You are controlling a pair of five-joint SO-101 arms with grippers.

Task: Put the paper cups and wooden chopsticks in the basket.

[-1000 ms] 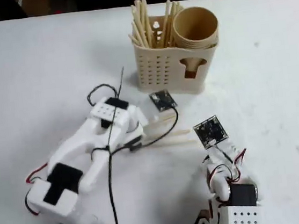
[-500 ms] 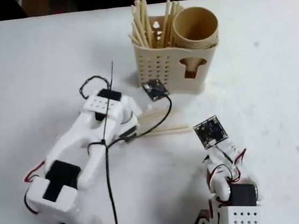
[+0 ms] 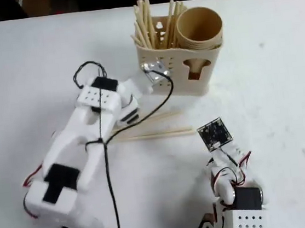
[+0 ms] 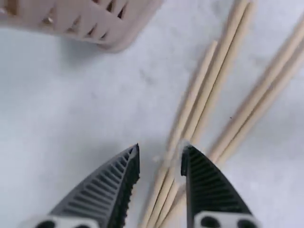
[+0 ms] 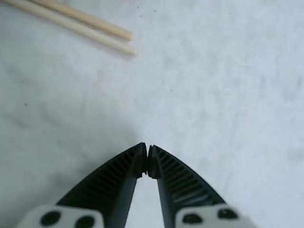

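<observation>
Several loose sticks lie near the middle of the tabletop, just on the near side of the basket, and they are the risk. The left fingers stand apart astride the middle part of a few of them, and I cannot see them pinching any. Closing there would catch the sticks by one tip, so on a lift the long free ends would likely sag, swing or slip out. The sticks lie fanned rather than parallel, so a squeeze may take one and roll the others aside. The basket is close ahead, and a tilted stick could strike its wall or the stowed sticks instead of dropping in. The right fingers are closed on nothing, low over bare tabletop toward the near edge.

The loose sticks are pale, slim wood, smooth and probably light, some paired and touching along their length. The cups, tan paper and seemingly nested, sit in the basket toward the far edge.
</observation>
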